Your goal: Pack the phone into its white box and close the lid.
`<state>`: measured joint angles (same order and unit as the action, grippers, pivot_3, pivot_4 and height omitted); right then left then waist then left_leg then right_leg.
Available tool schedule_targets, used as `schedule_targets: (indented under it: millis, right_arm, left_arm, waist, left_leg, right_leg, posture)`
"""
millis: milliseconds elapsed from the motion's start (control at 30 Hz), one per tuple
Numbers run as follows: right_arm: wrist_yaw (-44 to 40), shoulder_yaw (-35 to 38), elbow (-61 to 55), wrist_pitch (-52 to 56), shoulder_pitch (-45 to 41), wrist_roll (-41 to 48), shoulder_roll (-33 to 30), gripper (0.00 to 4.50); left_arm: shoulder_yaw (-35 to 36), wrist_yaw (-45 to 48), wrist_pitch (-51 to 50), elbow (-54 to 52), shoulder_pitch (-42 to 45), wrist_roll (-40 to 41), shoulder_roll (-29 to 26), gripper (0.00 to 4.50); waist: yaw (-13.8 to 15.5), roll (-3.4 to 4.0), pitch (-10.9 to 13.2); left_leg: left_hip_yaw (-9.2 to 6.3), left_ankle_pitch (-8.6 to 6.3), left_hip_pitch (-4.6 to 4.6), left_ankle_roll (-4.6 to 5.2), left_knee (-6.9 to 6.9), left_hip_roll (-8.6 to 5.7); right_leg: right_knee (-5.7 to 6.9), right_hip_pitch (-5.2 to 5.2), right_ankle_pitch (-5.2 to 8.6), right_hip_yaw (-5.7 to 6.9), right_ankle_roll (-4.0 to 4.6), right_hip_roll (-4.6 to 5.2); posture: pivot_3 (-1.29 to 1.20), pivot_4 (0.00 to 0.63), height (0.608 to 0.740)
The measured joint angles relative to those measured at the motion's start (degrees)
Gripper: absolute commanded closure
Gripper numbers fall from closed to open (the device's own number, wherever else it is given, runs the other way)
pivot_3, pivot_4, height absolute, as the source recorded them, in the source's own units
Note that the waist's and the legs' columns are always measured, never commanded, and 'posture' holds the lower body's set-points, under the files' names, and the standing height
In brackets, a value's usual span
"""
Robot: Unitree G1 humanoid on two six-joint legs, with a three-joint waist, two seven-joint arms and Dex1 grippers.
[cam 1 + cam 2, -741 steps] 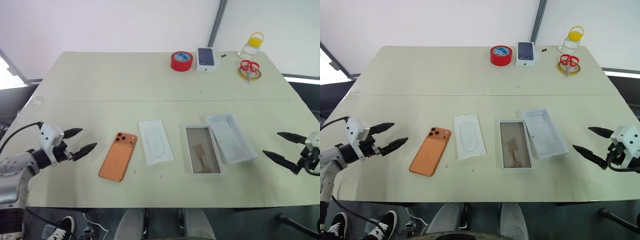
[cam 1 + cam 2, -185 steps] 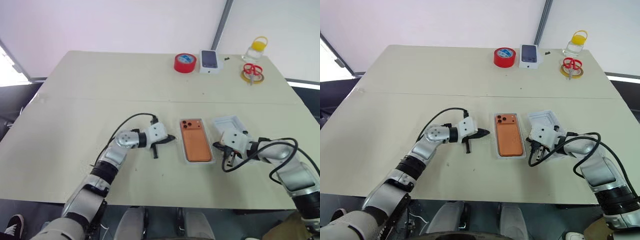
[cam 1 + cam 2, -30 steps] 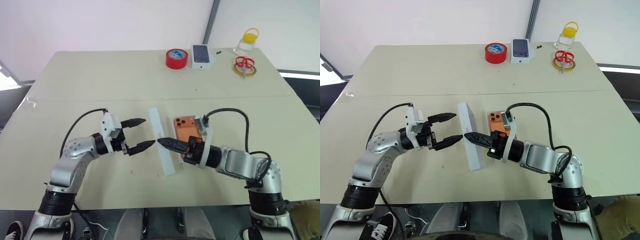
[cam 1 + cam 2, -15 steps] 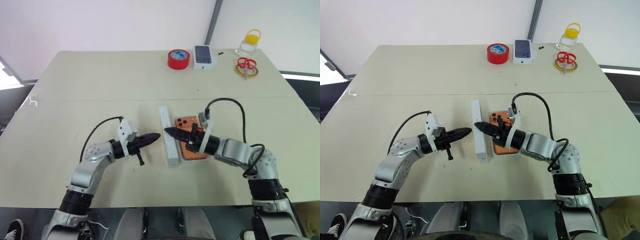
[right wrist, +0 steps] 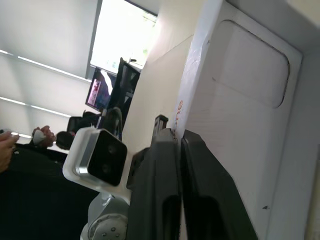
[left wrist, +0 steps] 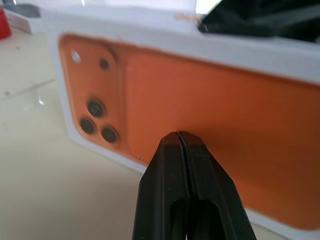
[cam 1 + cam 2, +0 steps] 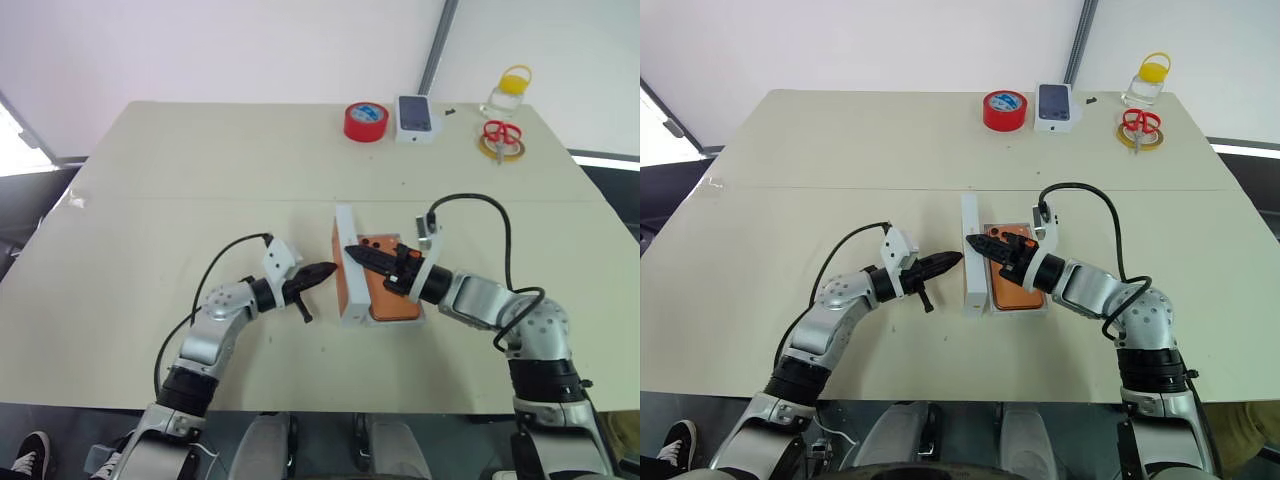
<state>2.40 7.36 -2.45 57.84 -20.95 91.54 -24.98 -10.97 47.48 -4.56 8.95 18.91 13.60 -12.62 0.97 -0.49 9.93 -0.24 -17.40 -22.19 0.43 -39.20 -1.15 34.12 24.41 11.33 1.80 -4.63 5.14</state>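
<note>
Lid [image 7: 345, 240] handling is the concern now. It stands on its long edge along the 9 o'clock side of the white box [image 7: 385, 320], open face towards the phone [image 7: 388, 290], which already lies in the box back up, lenses at the far end, near the middle of the worktop [image 7: 200, 170].

The left gripper [image 7: 322, 271] sits just beside the lid's outer face at 9 o'clock, jaws pressed fully together into one blunt point. The right gripper [image 7: 352, 252] reaches in from 3 o'clock over the phone to the lid's upper rim. Its jaws look narrow, but I cannot tell whether they pinch the rim.

I judge the lid to be light, stiff card with smooth sides, easy to tip or skid and likely to dent under a hard squeeze. It is best held by a thin rim mid-length, or nudged flat-faced from outside. It must come down square or a corner will catch.
</note>
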Motion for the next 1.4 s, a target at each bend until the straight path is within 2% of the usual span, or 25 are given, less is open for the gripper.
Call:
schedule_targets:
  millis: [167,200,333,433,533,667,833,933,1100,1400]
  right_arm:
    - [-4.01,4.14,1.95,-0.76,2.55,-11.22,-11.15,0.38]
    - [-6.85,3.31,1.75,-0.30,3.63,-14.08,-13.55,0.02]
    - [-15.65,1.65,1.14,-0.96,3.81,-22.73,-18.43,0.02]
    - [-18.97,2.00,1.29,-5.08,1.15,-29.36,-18.73,0.91]
    - [-20.83,0.83,0.12,-8.76,0.25,-35.81,-17.09,2.33]
    - [-22.70,-4.35,-1.68,-15.12,0.32,-47.01,-16.40,4.41]
    - [-27.25,-7.57,-3.62,-18.45,3.09,-55.39,-16.63,4.46]
    - [-29.16,-7.76,-3.86,-18.32,4.83,-57.57,-16.67,4.46]
    - [-32.15,-7.92,-6.21,-18.53,4.95,-60.67,-16.83,4.46]
    - [-33.27,-6.15,-8.94,-16.94,5.71,-61.30,-15.57,4.46]
  left_arm:
    - [-1.63,-0.46,2.57,4.68,2.36,-1.18,5.00,4.50]
    - [-1.67,-0.77,2.74,5.18,3.00,-1.25,6.11,4.50]
    - [-2.40,-1.60,3.92,6.53,4.63,-1.89,8.66,4.50]
    - [-2.64,-1.48,3.85,6.33,4.43,-1.79,8.68,4.50]
    - [-2.09,-1.39,3.50,5.81,4.27,-1.63,7.06,4.50]
    - [-0.95,-1.44,2.10,3.67,4.24,-1.53,4.51,4.50]
    - [-0.08,-4.07,1.69,6.89,6.26,-5.39,-0.83,4.50]
    - [0.39,-4.72,1.72,10.91,8.09,-7.18,-1.48,4.50]
    - [-0.65,-2.84,0.61,12.01,9.06,-7.01,1.96,4.50]
    - [-1.37,-1.20,-2.46,10.65,8.75,-5.88,4.63,4.50]
  waist:
    - [0.15,-0.06,0.01]
    - [-0.06,-0.02,0.03]
    - [-0.60,0.00,0.05]
    - [-0.38,0.00,0.06]
    - [-0.26,0.00,0.06]
    - [-0.25,0.03,0.08]
    - [-0.06,0.01,0.09]
    - [-0.14,0.01,0.09]
    - [-0.08,0.01,0.09]
    - [-0.08,0.01,0.09]
  left_leg:
    - [0.02,-0.02,-0.16,0.03,-0.01,-0.08]
    - [0.04,-0.04,-0.19,0.06,0.00,-0.08]
    - [0.08,-0.10,-0.15,0.17,0.02,0.04]
    - [-0.02,-0.10,-0.13,0.17,0.02,0.10]
    - [-0.06,-0.10,-0.14,0.17,0.02,0.12]
    - [-0.01,-0.09,-0.20,0.17,0.02,0.04]
    - [-0.02,-0.09,-0.21,0.17,0.01,-0.04]
    - [0.00,-0.09,-0.21,0.16,0.01,-0.04]
    - [-0.01,-0.09,-0.20,0.16,0.01,-0.05]
    - [-0.03,-0.09,-0.18,0.16,0.01,-0.04]
  right_leg:
    - [-0.12,0.06,-0.01,0.03,-0.03,0.05]
    - [-0.11,0.11,-0.07,0.03,-0.15,0.05]
    - [-0.09,0.16,-0.10,0.01,-0.25,-0.10]
    - [-0.05,0.17,-0.09,0.04,-0.23,-0.22]
    - [-0.06,0.17,-0.09,0.05,-0.23,-0.26]
    - [-0.07,0.21,-0.10,0.03,-0.23,-0.15]
    - [-0.10,0.19,-0.10,0.03,-0.23,-0.08]
    - [-0.10,0.19,-0.10,0.03,-0.22,-0.07]
    - [-0.10,0.17,-0.10,0.04,-0.23,-0.04]
    - [-0.07,0.17,-0.10,0.04,-0.22,-0.05]
  posture:
    - [0.00,0.150,0.740]
    - [0.00,0.150,0.740]
    - [0.00,0.150,0.740]
    - [0.00,0.150,0.740]
    - [0.00,0.150,0.740]
    - [0.00,0.150,0.740]
    - [0.00,0.150,0.740]
    - [0.00,0.150,0.740]
    - [0.00,0.150,0.740]
    - [0.00,0.150,0.740]
